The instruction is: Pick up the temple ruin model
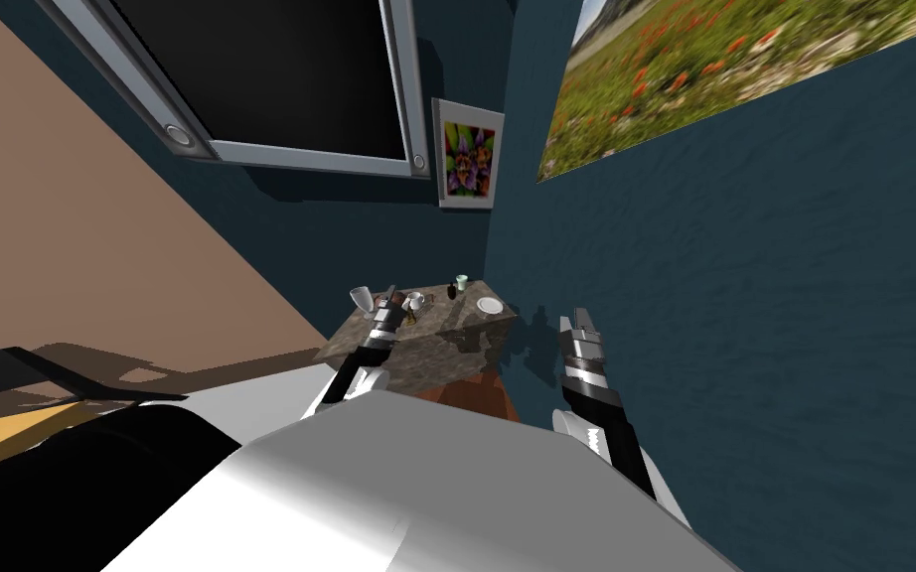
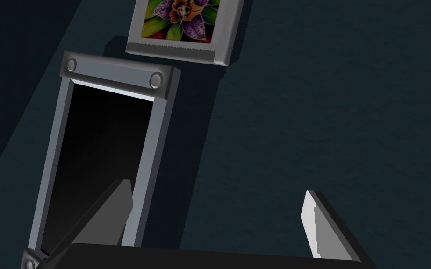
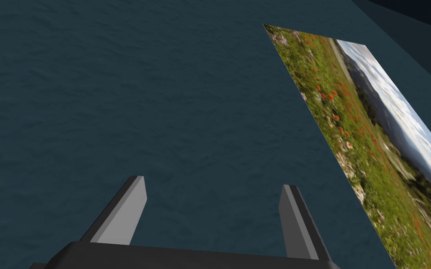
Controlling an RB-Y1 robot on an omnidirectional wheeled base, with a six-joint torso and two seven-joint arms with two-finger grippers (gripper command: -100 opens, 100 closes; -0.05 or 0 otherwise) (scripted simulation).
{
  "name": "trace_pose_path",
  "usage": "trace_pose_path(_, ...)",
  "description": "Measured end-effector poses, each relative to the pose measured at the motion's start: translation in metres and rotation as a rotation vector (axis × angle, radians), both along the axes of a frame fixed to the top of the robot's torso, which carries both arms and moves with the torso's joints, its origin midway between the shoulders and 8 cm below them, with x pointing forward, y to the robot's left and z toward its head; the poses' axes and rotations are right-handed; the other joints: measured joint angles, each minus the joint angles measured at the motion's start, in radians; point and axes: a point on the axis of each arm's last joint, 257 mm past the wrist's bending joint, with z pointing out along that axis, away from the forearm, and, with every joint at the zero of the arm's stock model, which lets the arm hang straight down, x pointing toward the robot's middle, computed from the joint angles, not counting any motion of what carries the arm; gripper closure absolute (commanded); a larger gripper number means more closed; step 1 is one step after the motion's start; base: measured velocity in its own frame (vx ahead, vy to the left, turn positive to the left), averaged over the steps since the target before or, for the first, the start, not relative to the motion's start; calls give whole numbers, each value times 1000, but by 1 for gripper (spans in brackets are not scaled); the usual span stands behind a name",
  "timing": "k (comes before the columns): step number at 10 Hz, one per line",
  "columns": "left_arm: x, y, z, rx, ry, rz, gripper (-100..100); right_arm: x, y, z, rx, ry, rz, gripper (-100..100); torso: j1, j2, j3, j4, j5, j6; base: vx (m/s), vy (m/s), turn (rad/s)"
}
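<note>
Left hand, fingers spread, is held out short of the table, pointing at the wall; right hand, spread too, hangs clear beside the table.

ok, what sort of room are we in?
Probably a living room: a wall-mounted screen, a framed flower picture beside it, and a small stone-topped side table in the corner.
</note>
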Motion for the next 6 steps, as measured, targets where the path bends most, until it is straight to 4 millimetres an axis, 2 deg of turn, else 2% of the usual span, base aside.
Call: trace_pose_path(6, 19, -6, -15, -11, 118, -78, -100, 0, 0, 0, 0, 0, 0, 0, 0, 0, 0, 0, 0, 0, -38, 4, -24)
